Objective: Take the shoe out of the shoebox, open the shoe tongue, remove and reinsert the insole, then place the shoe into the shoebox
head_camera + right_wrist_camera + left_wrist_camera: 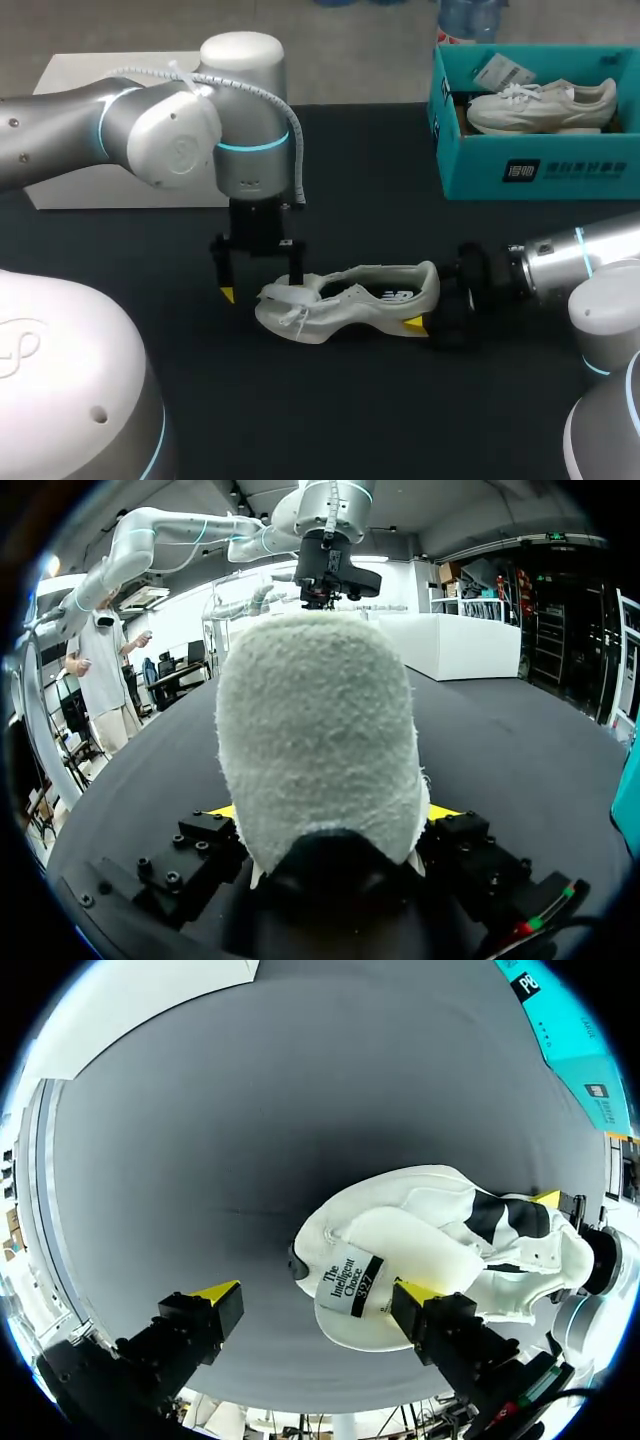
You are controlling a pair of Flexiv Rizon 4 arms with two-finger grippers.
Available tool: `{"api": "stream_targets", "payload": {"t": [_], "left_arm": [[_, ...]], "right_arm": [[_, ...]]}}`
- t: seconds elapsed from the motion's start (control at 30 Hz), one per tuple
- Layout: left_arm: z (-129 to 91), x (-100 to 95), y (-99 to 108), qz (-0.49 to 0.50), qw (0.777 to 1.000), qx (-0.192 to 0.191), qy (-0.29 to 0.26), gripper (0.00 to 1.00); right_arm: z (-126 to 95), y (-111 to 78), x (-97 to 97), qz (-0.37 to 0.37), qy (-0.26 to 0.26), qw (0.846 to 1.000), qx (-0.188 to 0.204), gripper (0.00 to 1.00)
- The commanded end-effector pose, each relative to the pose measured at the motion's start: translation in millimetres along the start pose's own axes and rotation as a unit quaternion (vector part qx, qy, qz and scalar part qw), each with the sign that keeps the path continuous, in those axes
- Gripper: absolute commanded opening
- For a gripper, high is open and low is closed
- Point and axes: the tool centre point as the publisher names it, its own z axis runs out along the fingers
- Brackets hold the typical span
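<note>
A white shoe (350, 300) lies on the black table, toe toward my left arm. My left gripper (260, 288) hangs open over its toe end, fingers pointing down. In the left wrist view the open left gripper (318, 1292) straddles the lifted tongue (350, 1278), which carries a label; one fingertip (420, 1290) is close beside the tongue. My right gripper (428, 310) is shut on the shoe's heel. In the right wrist view the fuzzy heel (315, 740) fills the space between the right gripper's (330, 815) fingers. The teal shoebox (540, 170) stands at the back right.
A second white shoe (540, 105) lies inside the shoebox. A white box (100, 80) sits at the back left behind my left arm. Bare black table lies in front of the shoe.
</note>
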Motion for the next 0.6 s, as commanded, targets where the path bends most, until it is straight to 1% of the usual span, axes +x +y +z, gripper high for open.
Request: {"api": "stream_targets", "payload": {"t": [0.03, 0.1, 0.23, 0.27, 0.37, 0.43, 0.5, 0.6], "left_arm": [[-3.4, 1.7, 0.2, 0.005, 1.0, 0.001, 0.008, 1.0], [-11.9, 3.4, 3.3, 0.021, 1.0, 0.007, 0.015, 1.0], [-41.0, 13.8, 12.6, 0.088, 0.995, 0.037, 0.029, 1.0], [-47.3, 16.9, 13.8, 0.103, 0.993, 0.047, 0.026, 1.0], [-57.2, 27.6, 11.1, 0.151, 0.986, 0.072, 0.004, 1.0], [-61.8, 32.8, 9.9, 0.176, 0.981, 0.08, -0.003, 1.0], [-64.9, 38.4, 7.5, 0.21, 0.974, 0.084, -0.016, 1.0], [-69.3, 47.7, 4.3, 0.312, 0.946, 0.08, -0.033, 1.0]], "right_arm": [[0.6, 0.5, 0.0, 0.0, 0.0, 1.0, 0.002, 0.0], [0.6, 0.5, 0.0, 0.0, 0.0, 1.0, 0.002, 0.0], [0.6, 0.5, 0.0, 0.0, 0.0, 1.0, 0.002, 0.0], [0.6, 0.5, 0.0, 0.0, 0.0, 1.0, 0.002, 0.0], [0.6, 0.5, 0.0, 0.0, 0.0, 1.0, 0.002, 0.0], [0.6, 0.5, 0.0, 0.0, 0.0, 1.0, 0.002, 0.0], [0.6, 0.5, 0.0, 0.0, 0.0, 1.0, 0.002, 0.0], [0.6, 0.5, 0.0, 0.0, 0.0, 1.0, 0.002, 0.0]]}}
